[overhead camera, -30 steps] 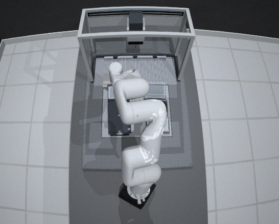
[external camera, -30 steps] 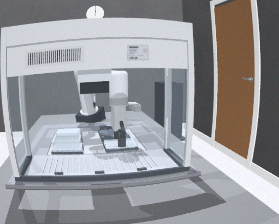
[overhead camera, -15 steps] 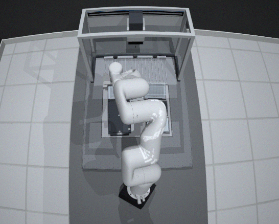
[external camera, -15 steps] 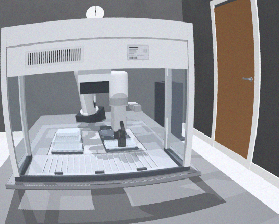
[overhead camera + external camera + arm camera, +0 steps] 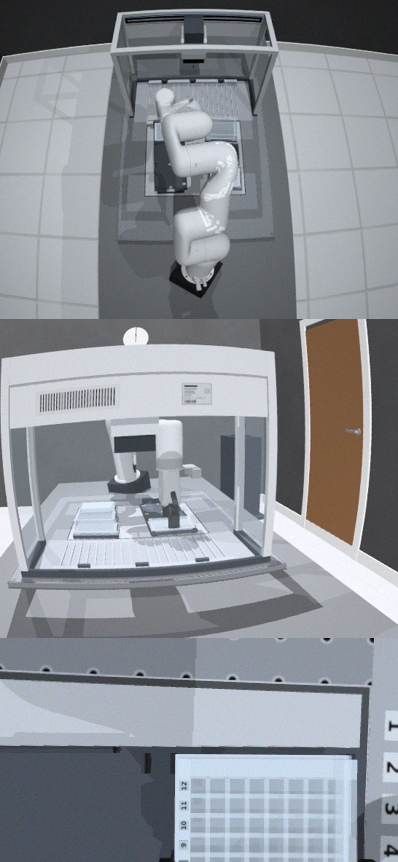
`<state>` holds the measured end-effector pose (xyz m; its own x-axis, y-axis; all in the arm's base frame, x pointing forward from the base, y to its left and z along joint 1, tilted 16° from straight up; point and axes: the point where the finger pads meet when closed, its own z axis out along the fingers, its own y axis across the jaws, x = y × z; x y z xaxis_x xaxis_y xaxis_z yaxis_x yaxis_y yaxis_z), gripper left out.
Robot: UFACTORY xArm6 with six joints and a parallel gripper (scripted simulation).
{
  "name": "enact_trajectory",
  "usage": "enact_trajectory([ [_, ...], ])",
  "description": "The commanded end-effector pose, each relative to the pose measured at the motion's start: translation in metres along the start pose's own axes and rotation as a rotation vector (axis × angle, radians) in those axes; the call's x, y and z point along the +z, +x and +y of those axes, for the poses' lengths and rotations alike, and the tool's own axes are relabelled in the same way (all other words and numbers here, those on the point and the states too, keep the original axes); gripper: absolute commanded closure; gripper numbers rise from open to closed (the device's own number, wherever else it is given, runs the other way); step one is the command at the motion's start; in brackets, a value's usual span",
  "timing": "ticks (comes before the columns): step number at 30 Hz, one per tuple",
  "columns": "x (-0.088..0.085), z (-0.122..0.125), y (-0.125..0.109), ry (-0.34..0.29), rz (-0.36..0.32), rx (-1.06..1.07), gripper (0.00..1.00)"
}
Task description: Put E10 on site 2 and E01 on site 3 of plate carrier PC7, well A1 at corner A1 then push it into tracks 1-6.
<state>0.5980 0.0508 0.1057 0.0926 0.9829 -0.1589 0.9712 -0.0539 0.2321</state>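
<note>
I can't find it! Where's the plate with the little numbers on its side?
The plate fills the wrist view's lower right, on the dark carrier, beside track numbers. In the exterior view it lies under the open gripper.

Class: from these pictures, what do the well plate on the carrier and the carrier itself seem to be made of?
Well plate: probably pale, translucent plastic, since its grid of wells shows grey through a whitish body. Carrier: dark, matte, perhaps anodised metal or plastic; flat, no glare.
</note>
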Motion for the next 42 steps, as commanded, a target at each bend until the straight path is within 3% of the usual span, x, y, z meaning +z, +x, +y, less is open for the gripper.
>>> enact_trajectory([
  [1,-0.002,0.001,0.0,-0.004,0.001,0.0,0.0],
  [16,-0.008,0.001,0.0,-0.004,0.001,0.0,0.0],
  [42,-0.048,0.001,0.0,-0.004,0.001,0.0,0.0],
])
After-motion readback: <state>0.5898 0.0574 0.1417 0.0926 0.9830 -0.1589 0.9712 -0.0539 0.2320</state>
